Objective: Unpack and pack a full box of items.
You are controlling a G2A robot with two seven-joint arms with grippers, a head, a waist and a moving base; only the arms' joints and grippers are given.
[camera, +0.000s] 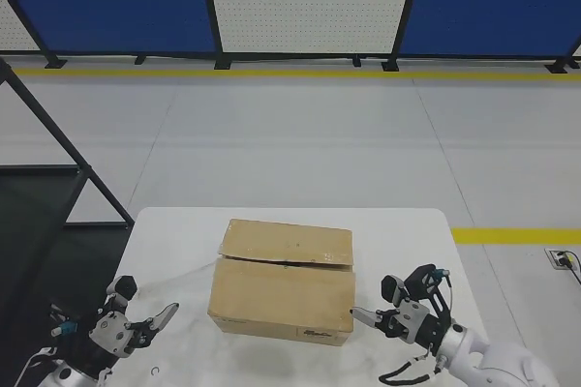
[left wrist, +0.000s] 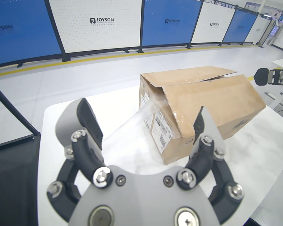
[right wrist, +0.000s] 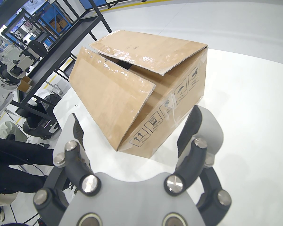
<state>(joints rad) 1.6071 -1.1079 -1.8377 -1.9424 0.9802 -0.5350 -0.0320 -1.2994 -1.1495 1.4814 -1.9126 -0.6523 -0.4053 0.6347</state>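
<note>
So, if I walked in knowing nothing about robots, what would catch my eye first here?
First, the brown cardboard box in the middle of the white table, its top flaps folded down with a ragged gap between them. Then the two claws flanking it: the left gripper and the right gripper, one at each end of the box, both open and holding nothing.

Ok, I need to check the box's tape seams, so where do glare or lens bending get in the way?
Left wrist view: the loose clear tape on the box glints white, and the fence bows; right wrist view: glare speckles the taped flap seam; top view: even light, matte box top.
</note>
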